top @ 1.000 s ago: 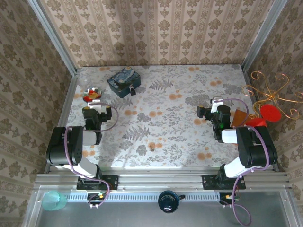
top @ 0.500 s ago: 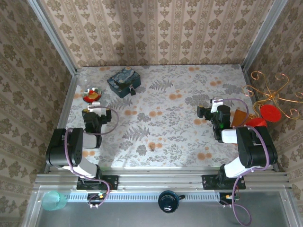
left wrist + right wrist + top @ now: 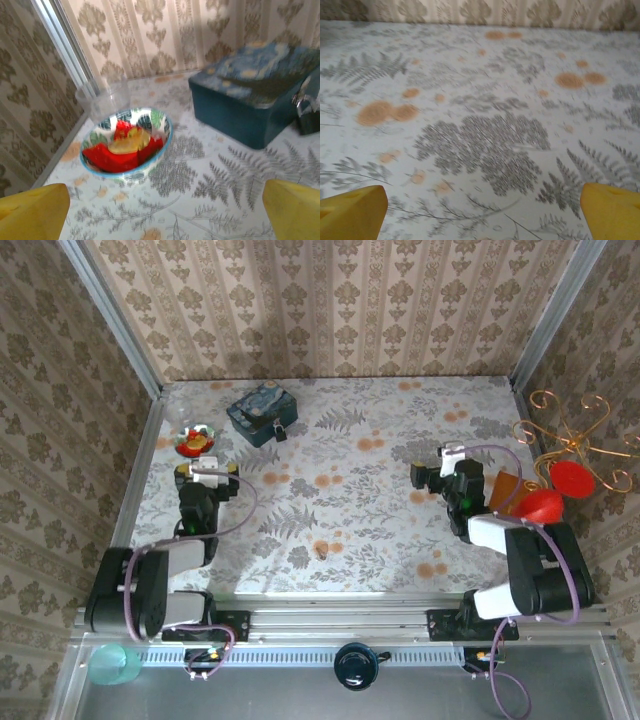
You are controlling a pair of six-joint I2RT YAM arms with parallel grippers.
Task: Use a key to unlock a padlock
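Padlock and key look light, rigid and slippery: the tiny dark padlock with a thin metal shackle sits against the closed dark-blue swirl-painted box, best pinched across its body, while the small dull metal key lies flat on the floral table, well apart. My left gripper and right gripper are both spread, holding nothing. The patterned bowl holds red and yellow pieces; the clear plastic cup behind it looks empty.

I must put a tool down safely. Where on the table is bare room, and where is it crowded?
Bare: the middle of the table between the left pincer and right pincer, down to the key; also the far right corner. Crowded: far left, around the bowl, blue box and padlock.
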